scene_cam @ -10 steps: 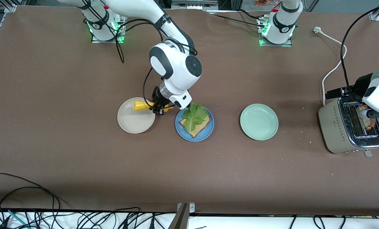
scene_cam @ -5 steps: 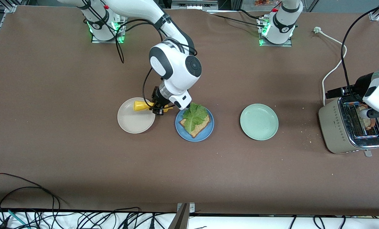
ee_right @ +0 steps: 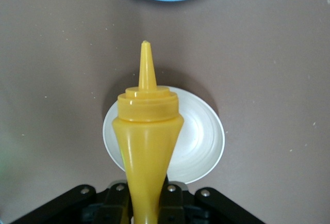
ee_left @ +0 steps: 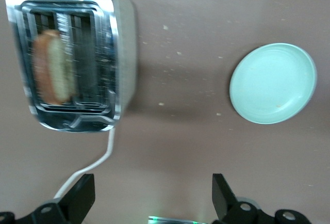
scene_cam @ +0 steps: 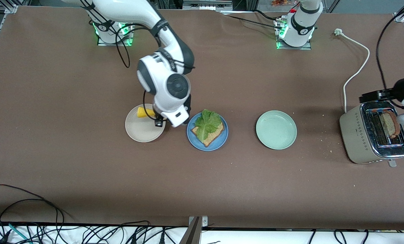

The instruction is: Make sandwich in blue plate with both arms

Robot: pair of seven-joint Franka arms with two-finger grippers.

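Plates: three in a row across the middle of the front view; beige-white plate (scene_cam: 144,123) toward the right arm's end, blue plate (scene_cam: 207,132) in the centre, mint-green plate (scene_cam: 276,129) toward the left arm's end.
Bread slices: two; one slice (scene_cam: 209,133) lies on the blue plate, the other bread slice (scene_cam: 390,124) stands in a slot of the toaster (scene_cam: 373,135) at the right edge of the frame.
Lettuce: one ruffled green leaf (scene_cam: 207,122), lying on the slice in the blue plate, uncovered.
Sandwich so far: open-faced, no top slice on it.
Bottles: one yellow squeeze bottle (ee_right: 147,131), nozzle pointing toward the blue plate in the right wrist view.
Right gripper (scene_cam: 158,122): clenched around the yellow squeeze bottle, over the beige-white plate, left of centre in the front view.
Left gripper (ee_left: 149,203): fingers spread wide, nothing between them, over the table by the toaster.
Cord: one white cable (scene_cam: 355,73) runs from the toaster toward the upper right.
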